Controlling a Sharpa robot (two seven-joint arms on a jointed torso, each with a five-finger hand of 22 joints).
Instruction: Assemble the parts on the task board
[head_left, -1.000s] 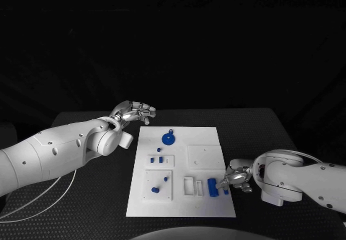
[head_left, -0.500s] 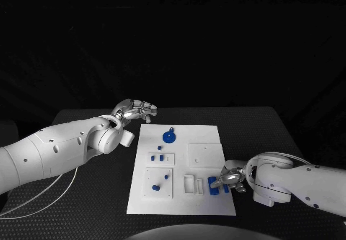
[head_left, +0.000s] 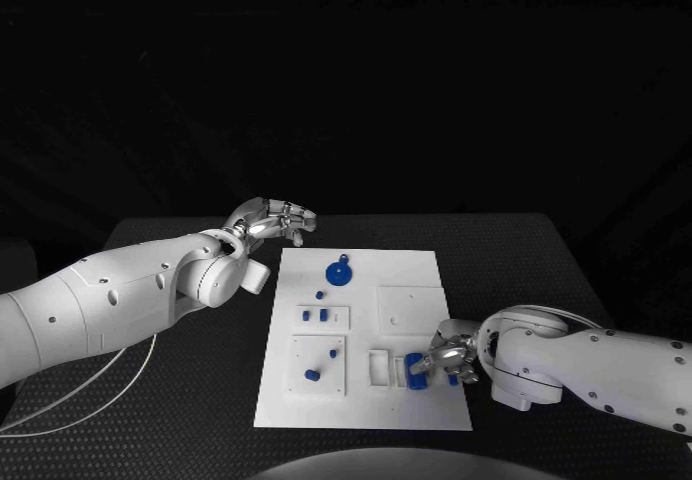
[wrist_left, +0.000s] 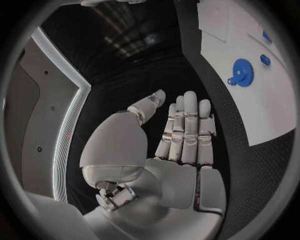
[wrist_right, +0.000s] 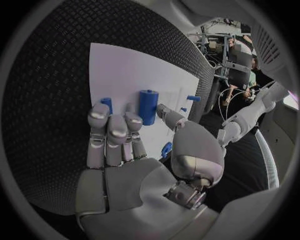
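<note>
Your right hand (head_left: 441, 355) sits over the task board's (head_left: 404, 275) near right corner, fingertips at the blue cylinder (wrist_right: 147, 106) there; whether they actually clamp it, you cannot tell; a smaller blue peg (wrist_right: 106, 104) lies just beside it. Your left hand (head_left: 271, 221) hovers off the board's far left corner, fingers part curled and close together, holding nothing. The blue gear (head_left: 338, 275) rests near the board's far edge; small blue pieces (head_left: 320, 317) sit along its left side.

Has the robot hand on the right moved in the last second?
Yes. The right robot hand has slid inward over the task board, from its right edge toward the blue cylinder near the slots.
</note>
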